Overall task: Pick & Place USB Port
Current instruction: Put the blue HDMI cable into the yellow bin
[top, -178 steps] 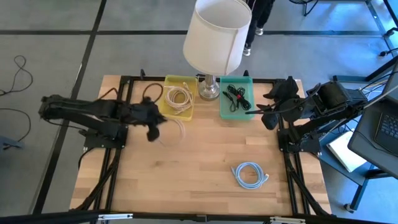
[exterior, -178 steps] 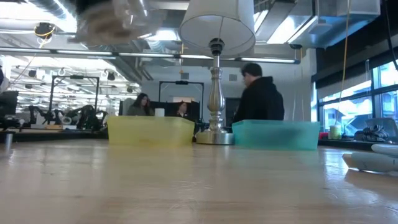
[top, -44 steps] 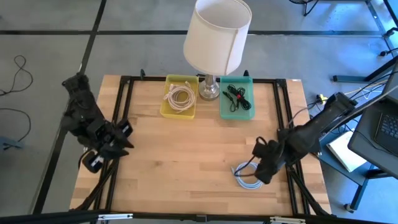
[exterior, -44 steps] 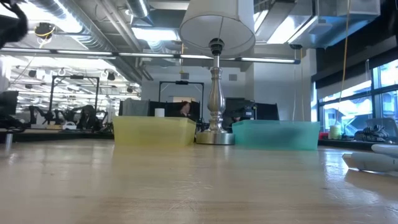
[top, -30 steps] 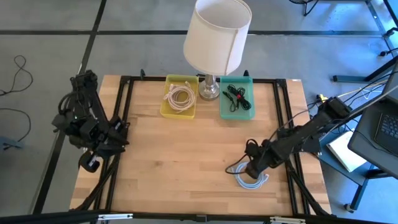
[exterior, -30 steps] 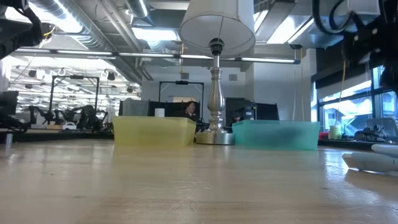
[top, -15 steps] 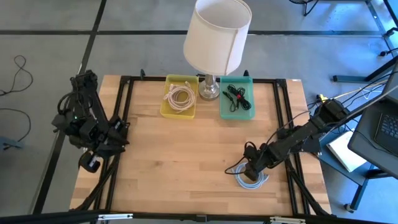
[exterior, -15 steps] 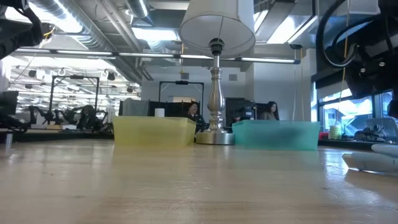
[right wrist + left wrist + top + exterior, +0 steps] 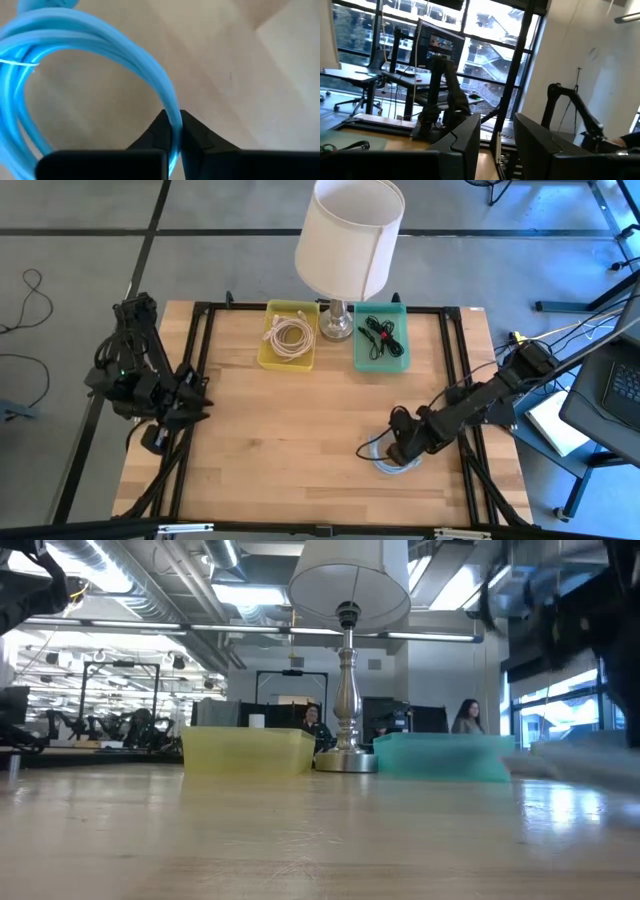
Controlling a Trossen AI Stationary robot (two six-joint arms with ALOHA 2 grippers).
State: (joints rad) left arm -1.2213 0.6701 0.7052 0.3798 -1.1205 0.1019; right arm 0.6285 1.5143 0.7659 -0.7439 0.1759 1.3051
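The task's cable is a light-blue coiled cable [image 9: 392,466] lying on the wooden table near its front right. My right gripper [image 9: 396,452] points down over the coil and is shut on one of its loops [image 9: 150,70]. At the table's left edge my left gripper [image 9: 190,402] is raised, open, with nothing between its fingers [image 9: 497,145]. A yellow bin [image 9: 270,352] at the back holds a white coiled cable [image 9: 289,335]. Beside it, a teal bin [image 9: 362,358] holds a black cable [image 9: 381,334]. My right gripper pinches the coil's outer strands [image 9: 173,117] between its two fingertips, at one side of the loop. The fingers come from above, pointing down, and lie across the strands. The remainder of the coil [image 9: 20,75] spreads out just over the table top.
A table lamp [image 9: 348,240] with a white shade stands between the two bins at the back. Black frame rails [image 9: 450,360] run along the table's sides. Bare wood [image 9: 290,430] lies between the arms. People sit far off in the room [image 9: 465,718].
My right gripper has sunk onto the blue coil and shut on one of its loops; half a second ago its fingers still stood apart above it. The coil has shifted slightly toward the table's left. My left gripper has risen and moved toward the table's left edge.
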